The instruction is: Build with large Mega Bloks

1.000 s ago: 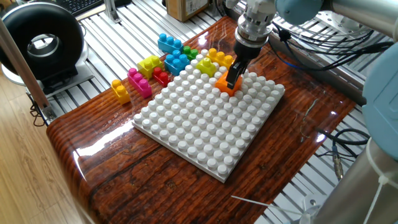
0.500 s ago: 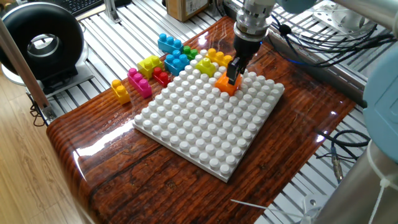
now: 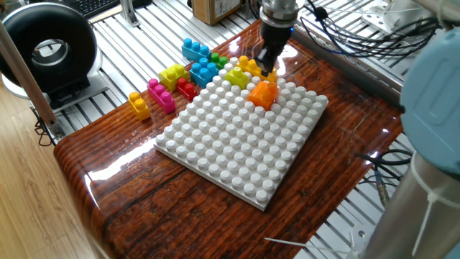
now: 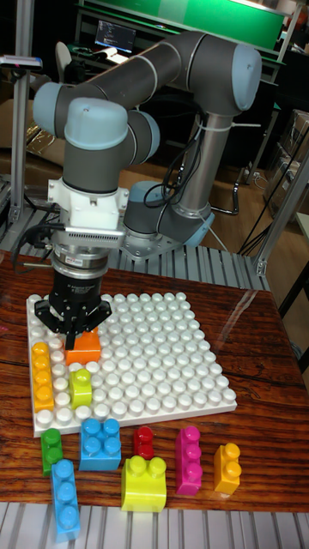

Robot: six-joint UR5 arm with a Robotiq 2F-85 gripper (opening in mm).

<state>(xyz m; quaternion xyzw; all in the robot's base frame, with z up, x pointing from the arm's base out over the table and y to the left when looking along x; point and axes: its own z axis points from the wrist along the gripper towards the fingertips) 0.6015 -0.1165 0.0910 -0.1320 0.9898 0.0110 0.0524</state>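
The gripper [image 4: 75, 333] hangs just above the orange brick [image 4: 84, 344], its two dark fingers nearly closed with nothing between them; in the fixed view the gripper [image 3: 264, 66] sits a little behind and above that same orange brick [image 3: 262, 94], clear of it. The orange brick is seated on the white baseplate [image 4: 163, 377], near one edge, and in the tall fixed view the fingers hide part of its top so its stud count cannot be read. Also on the baseplate are a long yellow brick [image 4: 41, 375] along the rim and a lime brick [image 4: 81, 388] just beside it; in the fixed view the lime brick [image 3: 238, 77] shows but the gripper partly covers the yellow one. Off the plate, on the wooden table [image 3: 129, 187], lie the loose bricks: a green one [image 4: 51, 449], a blue block [image 4: 100, 443], a longer blue brick [image 4: 64, 499], a small red brick [image 4: 143, 443], a big yellow-lime brick [image 4: 144, 483], a magenta brick [image 4: 188, 460] and an orange-yellow brick [image 4: 227, 467]. In the fixed view these cluster behind the plate's far-left edge, overlapping so that the red and green ones are partly hidden. The arm's upper links are cut off by the frame there.
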